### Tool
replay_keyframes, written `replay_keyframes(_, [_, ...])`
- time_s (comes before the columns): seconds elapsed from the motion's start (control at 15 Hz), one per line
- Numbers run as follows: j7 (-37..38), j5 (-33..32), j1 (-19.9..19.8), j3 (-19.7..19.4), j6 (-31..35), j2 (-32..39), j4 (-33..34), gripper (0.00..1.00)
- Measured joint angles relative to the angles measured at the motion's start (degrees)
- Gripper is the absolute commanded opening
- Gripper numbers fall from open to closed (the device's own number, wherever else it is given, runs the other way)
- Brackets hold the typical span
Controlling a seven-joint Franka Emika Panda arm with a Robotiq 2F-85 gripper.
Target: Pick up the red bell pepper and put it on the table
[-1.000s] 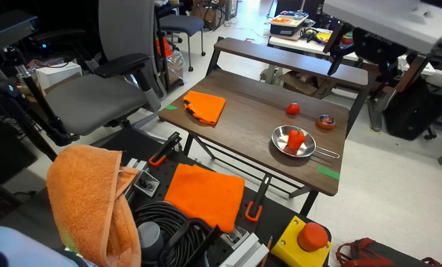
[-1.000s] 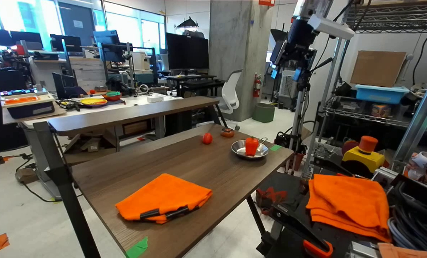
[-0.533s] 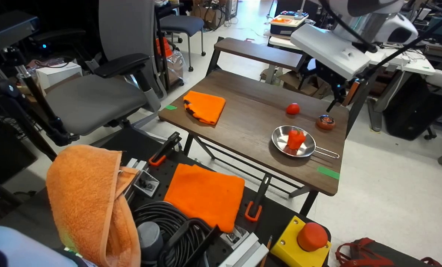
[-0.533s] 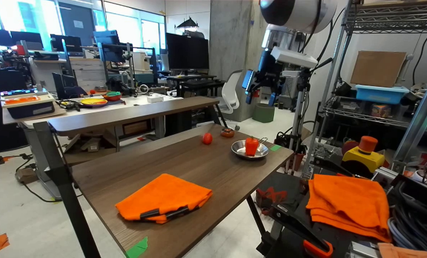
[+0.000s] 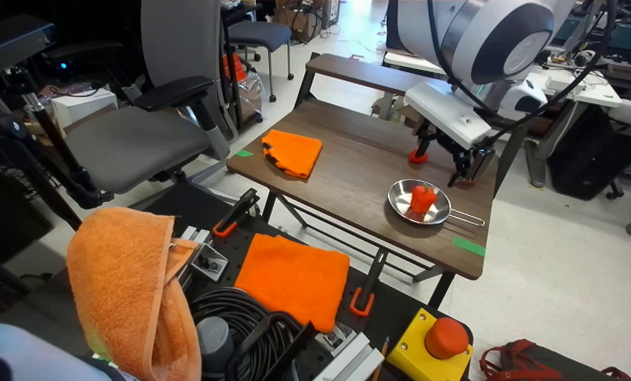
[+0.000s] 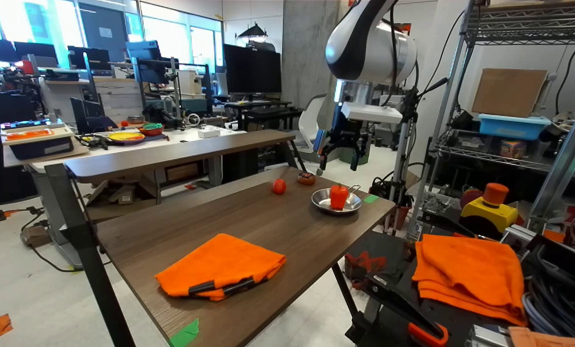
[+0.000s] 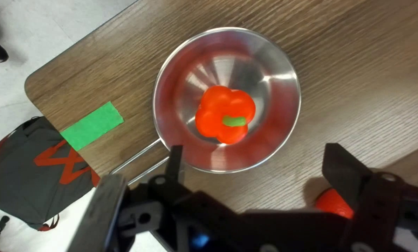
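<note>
The red bell pepper [image 5: 423, 199] stands upright in a round steel pan [image 5: 398, 197] in both exterior views. The wrist view shows the pepper [image 7: 214, 110] from above, green stem up, in the middle of the pan [image 7: 277, 108]. The pan sits on the dark wood-grain table [image 5: 347, 159], near a corner with green tape. My gripper [image 6: 337, 167] hangs above the table, behind the pan in an exterior view. In the wrist view the gripper [image 7: 254, 145] is open, with nothing between its fingers. The pepper and pan lie ahead of the fingertips.
A small red ball-like item [image 6: 279, 186] and a brownish-red round item [image 6: 306, 178] sit near the pan. A folded orange cloth [image 6: 222, 267] lies at the table's far end. A raised shelf [image 6: 181, 153] runs along one long side. The pan's wire handle [image 5: 467, 217] points toward the table's end.
The arm has come down from high above the table's end and moved in over the tabletop, toward the pan. The gripper stays open. The pepper and pan have not moved.
</note>
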Motion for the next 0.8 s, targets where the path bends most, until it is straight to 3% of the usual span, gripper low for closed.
replay_keyframes(0.33, [2.43,-0.11,0.03,0.04,-2.97,5.61,4.77,1.0])
replay_keyframes(0.4, [2.76,-0.21,0.03,0.03,-3.8,6.54,5.59,0.9])
replay_keyframes(0.47, [3.02,-0.35,0.07,0.01,-4.51,7.39,6.26,0.74])
replay_keyframes(0.8, [4.02,-1.13,0.32,-0.21,-6.6,10.43,8.87,0.36])
